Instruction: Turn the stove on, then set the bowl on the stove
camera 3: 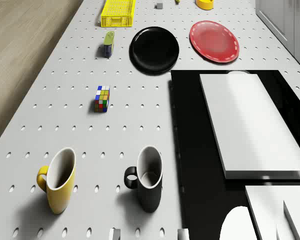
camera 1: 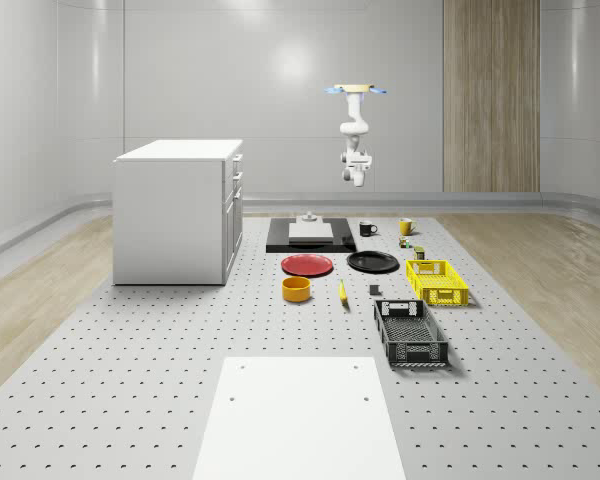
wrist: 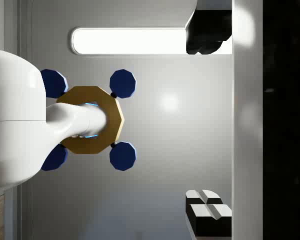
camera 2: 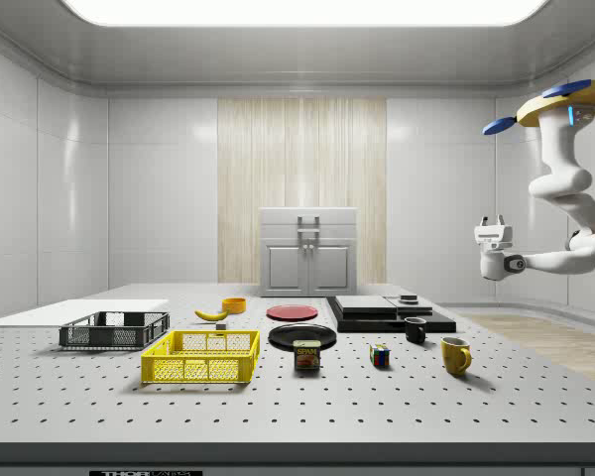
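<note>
Well above the stove [camera 1: 310, 236], I see the drone [camera 1: 357, 90] hovering past its far edge, the arm bent below it and the gripper [camera 2: 492, 230] hanging high in the air; I cannot tell its finger state. Nearer than the stove, the orange bowl [camera 1: 297, 289] sits beside the red plate [camera 1: 308, 265].

High front overview of table [camera 1: 130, 400], low side view sharing it, drone camera looking down, wrist camera apparently facing upward
</note>
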You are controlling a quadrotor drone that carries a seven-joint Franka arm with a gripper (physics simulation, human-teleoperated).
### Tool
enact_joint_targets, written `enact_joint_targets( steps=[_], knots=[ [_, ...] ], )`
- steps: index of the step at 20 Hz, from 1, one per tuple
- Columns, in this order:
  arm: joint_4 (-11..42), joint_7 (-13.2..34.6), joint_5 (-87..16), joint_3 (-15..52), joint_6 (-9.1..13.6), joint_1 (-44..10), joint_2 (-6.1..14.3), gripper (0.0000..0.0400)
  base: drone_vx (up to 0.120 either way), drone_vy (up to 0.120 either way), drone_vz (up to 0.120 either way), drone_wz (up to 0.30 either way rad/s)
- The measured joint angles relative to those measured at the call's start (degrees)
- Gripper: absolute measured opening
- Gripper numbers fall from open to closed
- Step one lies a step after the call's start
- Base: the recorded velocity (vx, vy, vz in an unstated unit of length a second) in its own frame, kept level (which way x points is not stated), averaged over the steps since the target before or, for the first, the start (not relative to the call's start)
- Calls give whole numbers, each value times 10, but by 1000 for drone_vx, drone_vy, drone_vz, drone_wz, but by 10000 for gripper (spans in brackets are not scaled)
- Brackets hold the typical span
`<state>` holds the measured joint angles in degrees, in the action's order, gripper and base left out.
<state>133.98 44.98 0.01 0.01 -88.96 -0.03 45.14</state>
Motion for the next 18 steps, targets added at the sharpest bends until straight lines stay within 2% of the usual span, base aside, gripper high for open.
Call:
enact_joint_targets(
  steps=[4, 9, 13, 18],
  knots=[
    [-48, -1, 0, 1, 39, -1, -7, 400, 0, 0, 0, 0],
    [-108, -1, 1, 1, 77, -2, -27, 400, 0, 0, 0, 0],
    [-142, -1, 1, 2, 96, -3, -40, 400, 0, 0, 0, 0],
    [-162, -2, 1, 2, 107, -3, -47, 400, 0, 0, 0, 0]
  ],
)
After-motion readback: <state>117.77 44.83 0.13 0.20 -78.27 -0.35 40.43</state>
